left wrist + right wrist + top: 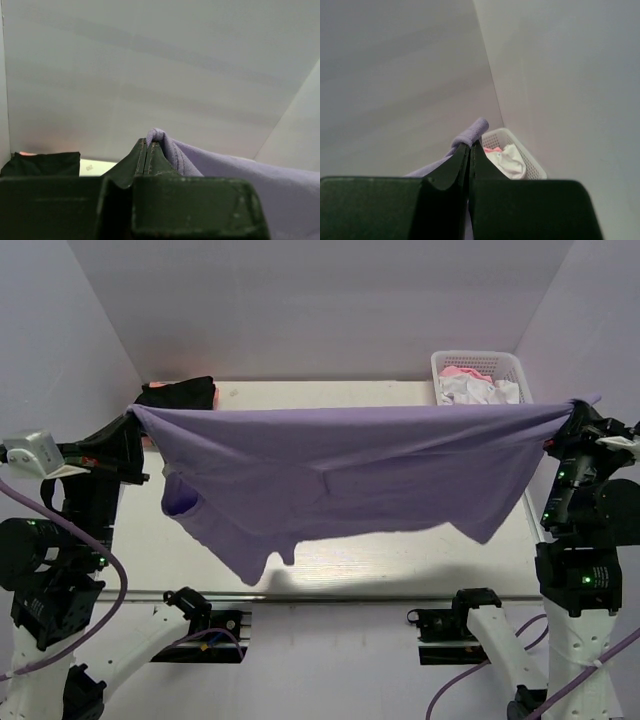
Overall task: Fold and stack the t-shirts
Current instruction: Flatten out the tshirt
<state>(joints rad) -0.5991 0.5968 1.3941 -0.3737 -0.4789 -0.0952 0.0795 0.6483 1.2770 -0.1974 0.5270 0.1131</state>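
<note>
Lavender t-shirt point(350, 470) hangs spread in the air above the table point(400, 558), its top edge taut between the two arms. Left gripper point(146, 144) is clenched on one end of that edge, right gripper point(470, 145) on the other. The lower cloth sags lowest at near left. Black shirt point(180, 393) lies at the far-left corner. White lattice basket point(480, 362) at far right holds pink and white cloth.

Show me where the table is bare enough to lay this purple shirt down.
Bare: the cream table's far strip between the folded black cloth shirt and the white plastic lattice basket, and its near strip below the hanging lavender cloth t-shirt. Crowded: both far corners.
</note>
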